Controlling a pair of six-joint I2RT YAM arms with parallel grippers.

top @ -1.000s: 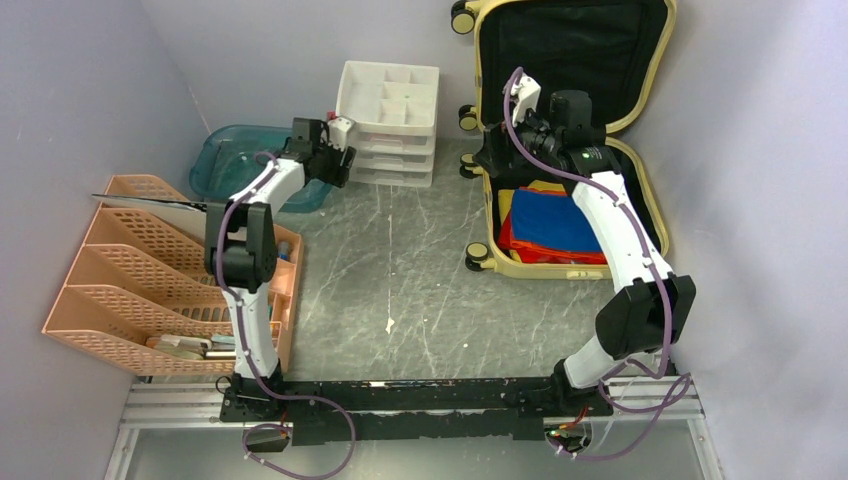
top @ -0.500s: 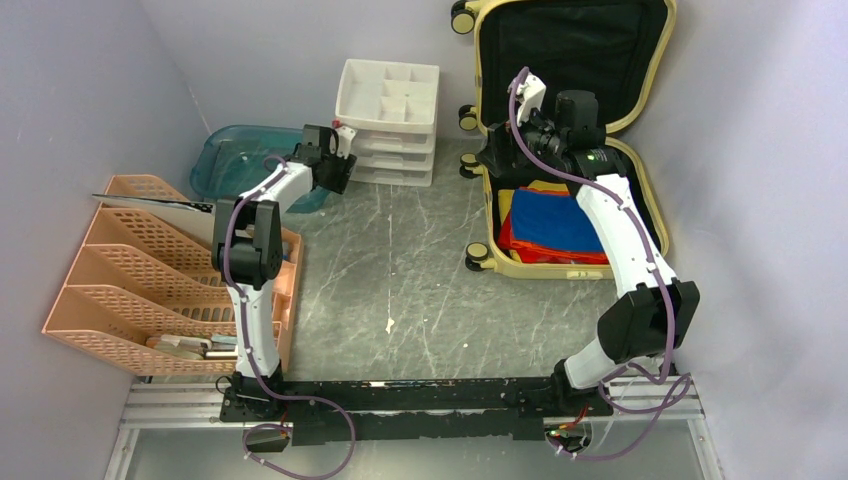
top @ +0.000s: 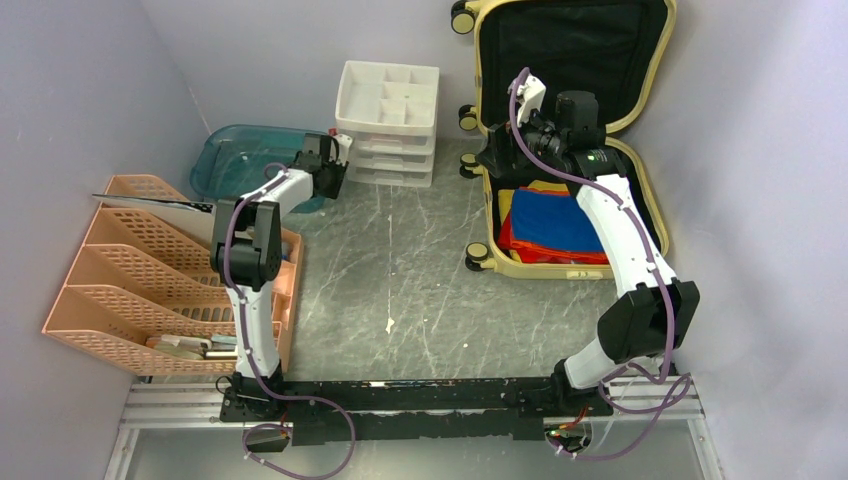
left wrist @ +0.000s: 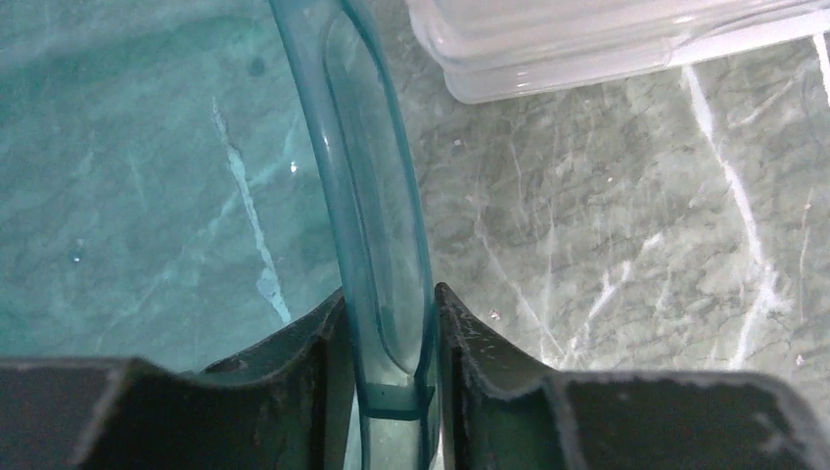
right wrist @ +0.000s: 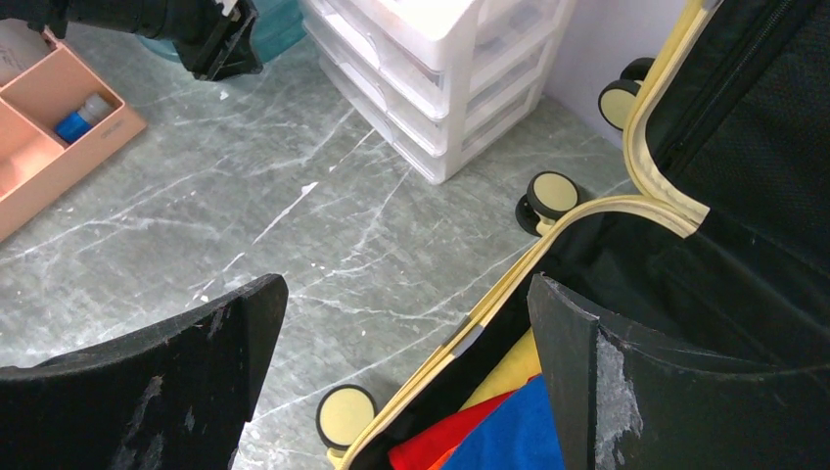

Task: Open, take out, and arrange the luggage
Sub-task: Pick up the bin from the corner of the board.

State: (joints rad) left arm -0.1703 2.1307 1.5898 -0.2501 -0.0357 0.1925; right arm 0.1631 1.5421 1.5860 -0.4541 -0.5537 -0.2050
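Observation:
The luggage (top: 655, 215), a pale yellow hard-shell suitcase, lies open at the back right with its black-lined lid (top: 570, 50) leaning on the wall. Folded blue, red and yellow cloths (top: 555, 225) lie in its lower half. My right gripper (top: 500, 155) hangs open over the suitcase's left rim (right wrist: 509, 294), with nothing between its fingers (right wrist: 406, 289). My left gripper (top: 325, 180) is at the right edge of the teal tray (top: 235, 160). Its jaws (left wrist: 390, 323) are shut on the tray's rim (left wrist: 377, 196), one finger on each side.
A white drawer unit (top: 388, 120) stands against the back wall between the tray and the suitcase. A peach mesh file organiser (top: 150, 280) fills the left side. Walls close in on the left, back and right.
My left gripper has shifted slightly right and down onto the tray's right rim, and its jaws have closed on it. The right arm has barely moved.

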